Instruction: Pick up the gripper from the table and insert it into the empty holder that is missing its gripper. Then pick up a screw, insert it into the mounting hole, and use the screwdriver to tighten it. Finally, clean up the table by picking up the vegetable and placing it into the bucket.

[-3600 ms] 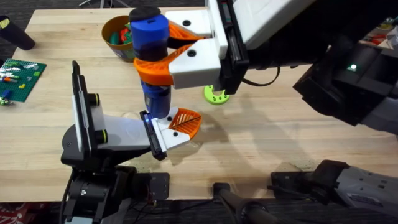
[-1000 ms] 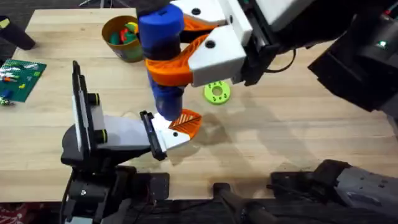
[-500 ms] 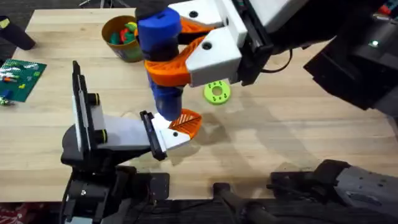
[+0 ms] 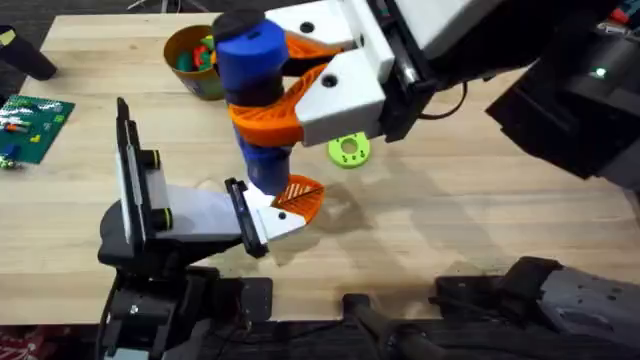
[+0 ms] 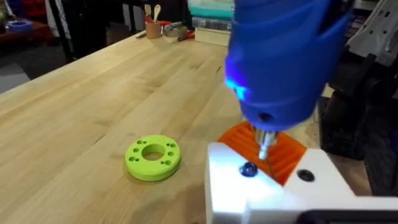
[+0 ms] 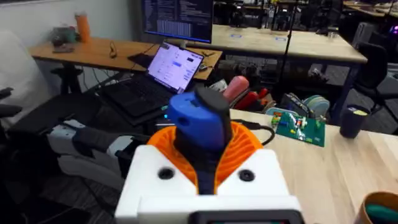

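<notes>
From overhead, your right gripper point(image 4: 262, 95) clamps the screwdriver point(image 4: 255, 110) upright, tip down at the gripper point(image 4: 297, 197) seated in the holder point(image 4: 190, 215); the bucket point(image 4: 193, 62) sits behind. Your left wrist view shows the bit just above a screw point(image 5: 248, 169), the lime-green ring point(image 5: 153, 157) beside. Your right wrist view shows orange fingers point(image 6: 245, 146) hugging the barrel. The left gripper is closed.

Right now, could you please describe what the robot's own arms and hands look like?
The right hand has a white wedge-shaped body with dark screw holes and broad ribbed orange fingers; its arm is black with a green light. The left hand's body is white, with a tall black plate and yellow-green-rimmed knobs.
</notes>
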Controlling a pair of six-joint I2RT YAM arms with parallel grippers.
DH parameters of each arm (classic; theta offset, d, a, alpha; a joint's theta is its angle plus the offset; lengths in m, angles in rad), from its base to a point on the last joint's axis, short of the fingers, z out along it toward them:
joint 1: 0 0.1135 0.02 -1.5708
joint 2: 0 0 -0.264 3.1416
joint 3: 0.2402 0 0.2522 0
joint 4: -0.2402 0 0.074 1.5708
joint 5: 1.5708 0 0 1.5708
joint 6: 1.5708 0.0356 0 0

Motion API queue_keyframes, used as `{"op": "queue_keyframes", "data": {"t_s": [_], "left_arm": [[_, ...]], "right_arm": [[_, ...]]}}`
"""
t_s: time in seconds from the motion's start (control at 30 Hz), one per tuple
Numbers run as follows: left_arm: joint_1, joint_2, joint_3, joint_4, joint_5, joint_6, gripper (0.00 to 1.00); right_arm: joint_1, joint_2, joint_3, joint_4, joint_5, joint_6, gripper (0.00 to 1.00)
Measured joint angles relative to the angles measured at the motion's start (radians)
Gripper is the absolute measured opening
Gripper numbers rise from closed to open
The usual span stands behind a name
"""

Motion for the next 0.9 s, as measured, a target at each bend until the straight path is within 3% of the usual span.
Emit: {"op": "queue_keyframes", "data": {"t_s": [0.9], "left_arm": [[0.000, 0.000, 0.000, 0.000, 0.000, 0.000, 0.005]], "right_arm": [[0.004, 0.020, 0.000, 0.002, 0.000, -0.019, 0.105]]}}
